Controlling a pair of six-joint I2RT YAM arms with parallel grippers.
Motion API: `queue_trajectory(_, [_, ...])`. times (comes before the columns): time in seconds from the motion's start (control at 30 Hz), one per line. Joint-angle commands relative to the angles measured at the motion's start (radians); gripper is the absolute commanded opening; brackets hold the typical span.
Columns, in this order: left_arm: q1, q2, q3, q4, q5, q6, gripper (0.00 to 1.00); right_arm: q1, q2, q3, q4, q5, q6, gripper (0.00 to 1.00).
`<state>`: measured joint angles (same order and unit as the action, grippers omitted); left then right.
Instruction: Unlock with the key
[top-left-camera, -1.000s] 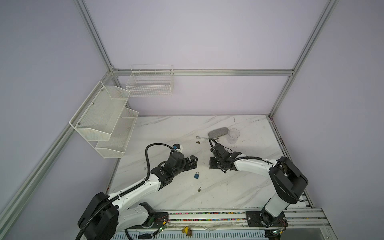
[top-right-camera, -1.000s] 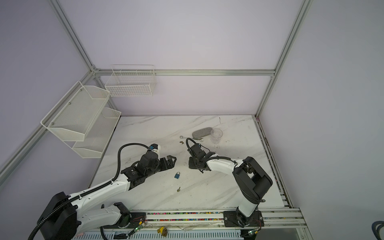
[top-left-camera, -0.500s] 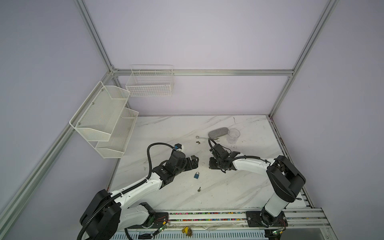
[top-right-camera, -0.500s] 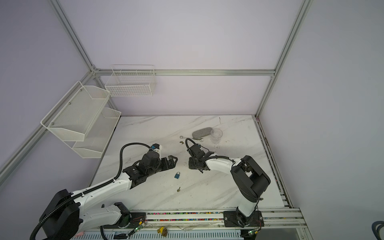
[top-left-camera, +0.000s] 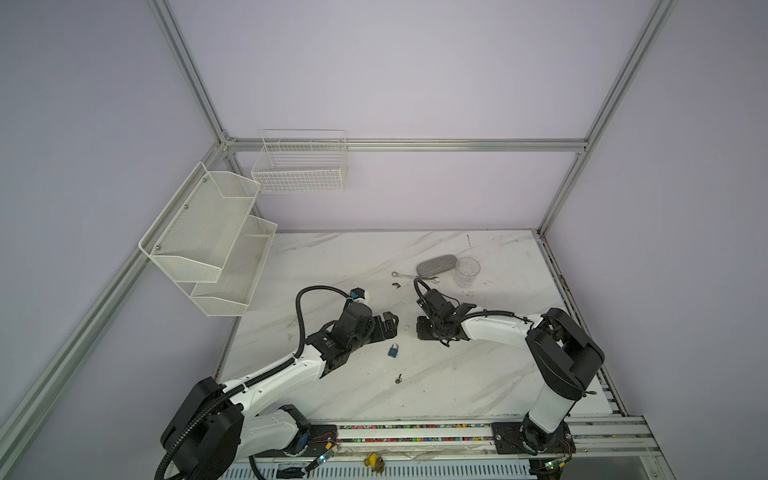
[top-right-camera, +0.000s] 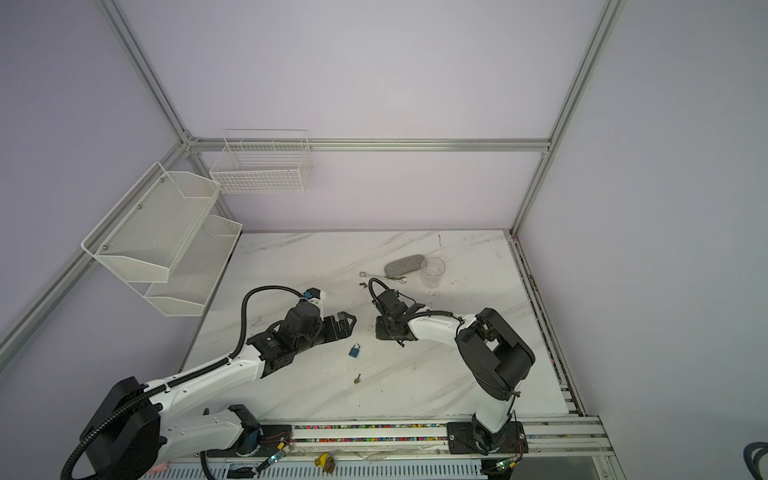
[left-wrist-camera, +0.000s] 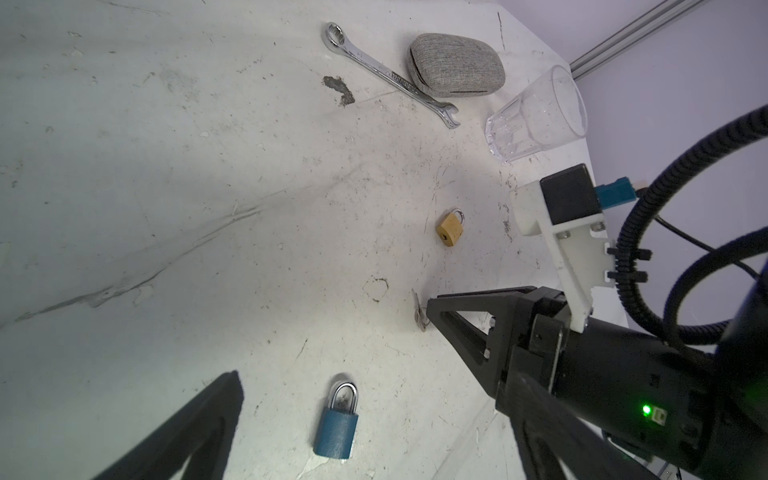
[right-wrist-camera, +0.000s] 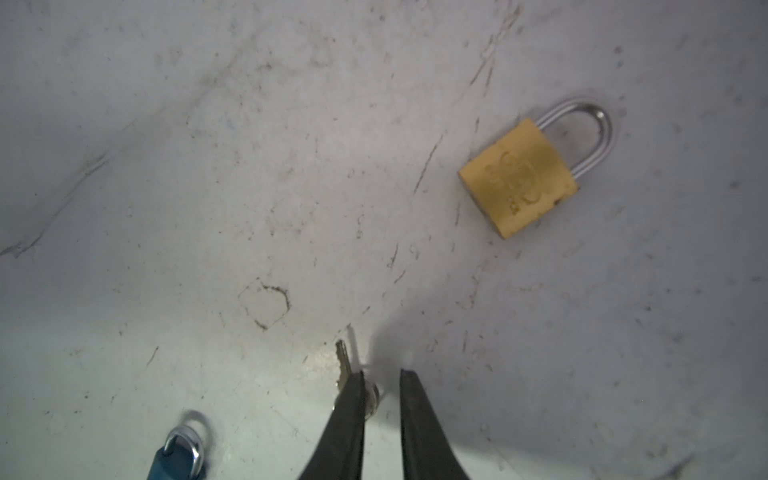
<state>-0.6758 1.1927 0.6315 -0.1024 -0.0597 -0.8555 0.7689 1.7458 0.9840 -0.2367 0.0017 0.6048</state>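
A small silver key (right-wrist-camera: 343, 361) lies on the marble table (top-left-camera: 332, 266), also seen in the left wrist view (left-wrist-camera: 417, 316). My right gripper (right-wrist-camera: 382, 376) points down onto it, its jaws a narrow gap apart. The key's head sits between the fingers against one of them, and its blade sticks out past the tips. A blue padlock (top-left-camera: 394, 351) (top-right-camera: 354, 351) lies flat and closed below my left gripper (left-wrist-camera: 374, 378), which hovers wide open and empty. A gold padlock (right-wrist-camera: 517, 178) (left-wrist-camera: 449, 230) lies closed beyond the key. A second small key (top-left-camera: 398, 378) lies nearer the front edge.
At the back right of the table are a wrench (top-left-camera: 409, 277), a grey fabric case (top-left-camera: 435, 266) and a clear glass (top-left-camera: 467, 270). Mesh shelves (top-left-camera: 208, 241) hang on the left wall and a wire basket (top-left-camera: 299, 166) on the back rail.
The right gripper's jaws have drawn closer together around the key's head. Both arms have stayed almost where they were.
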Motion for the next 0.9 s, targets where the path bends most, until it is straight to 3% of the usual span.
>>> queue_trajectory(0.0, [-0.004, -0.002, 0.101, 0.026, 0.006, -0.013, 1.0, 0.007, 0.019, 0.019, 0.007, 0.001, -0.001, 0.19])
queue_trajectory(0.87, [-0.004, 0.0, 0.09, 0.03, 0.001, -0.033, 1.0, 0.064, 0.059, 0.033, -0.045, 0.034, -0.014, 0.08])
